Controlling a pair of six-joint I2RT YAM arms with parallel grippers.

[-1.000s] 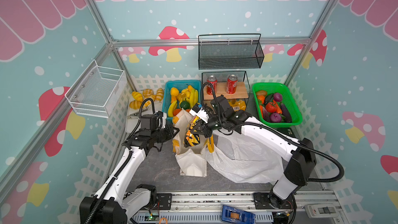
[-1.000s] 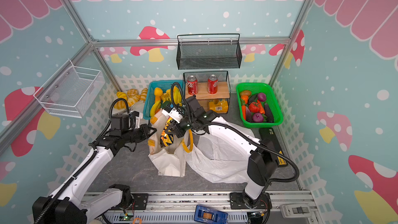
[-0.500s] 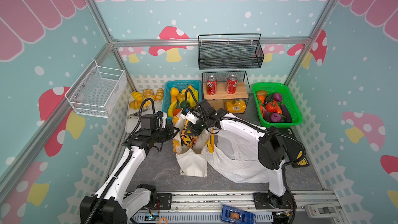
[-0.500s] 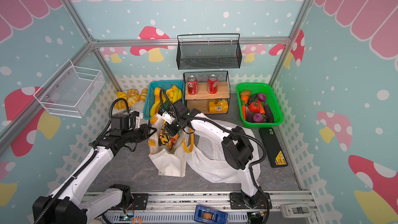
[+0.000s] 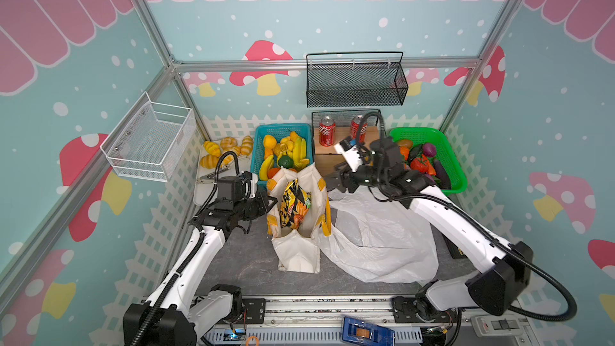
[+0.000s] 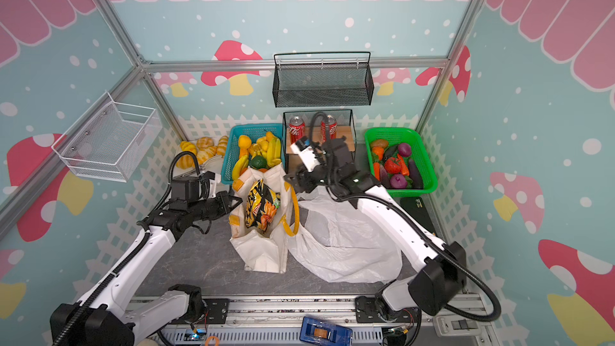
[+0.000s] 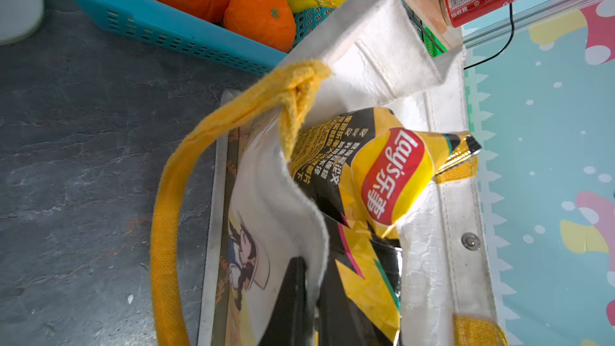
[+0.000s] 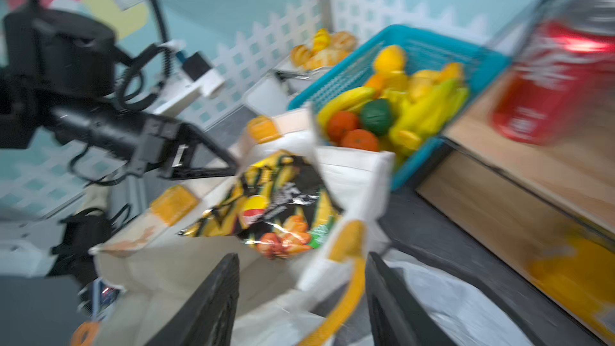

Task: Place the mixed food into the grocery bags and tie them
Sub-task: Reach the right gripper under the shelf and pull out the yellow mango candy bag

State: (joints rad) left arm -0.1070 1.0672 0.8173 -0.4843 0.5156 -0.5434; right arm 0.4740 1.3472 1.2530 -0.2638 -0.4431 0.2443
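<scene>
**Here, the snack packet sat inside the tote**

Seen from above, a grey tabletop (image 5: 239, 261) filled the floor of a pastel booth. The largest thing on it was the white plastic carrier bag (image 5: 382, 237), lying crumpled and flat at centre right. Touching its left edge stood the cream canvas tote (image 5: 296, 254), upright with its mouth open. Behind and to the right, a green basket (image 5: 416, 131) held the toy vegetables (image 5: 422, 161) – carrot, eggplant, tomato – close behind the carrier bag but well apart from the tote. The black-and-yellow snack packet (image 5: 293, 201) stood inside the tote, its top poking above the rim. The left gripper (image 5: 270, 202) was pressed together on the tote's left rim, pinching the fabric. The right gripper (image 8: 301, 257) hovered just beside the tote's right rim with its jaws spread and holding nothing; in the blurred right wrist view, one yellow handle (image 8: 346, 294) hung between them.
</scene>
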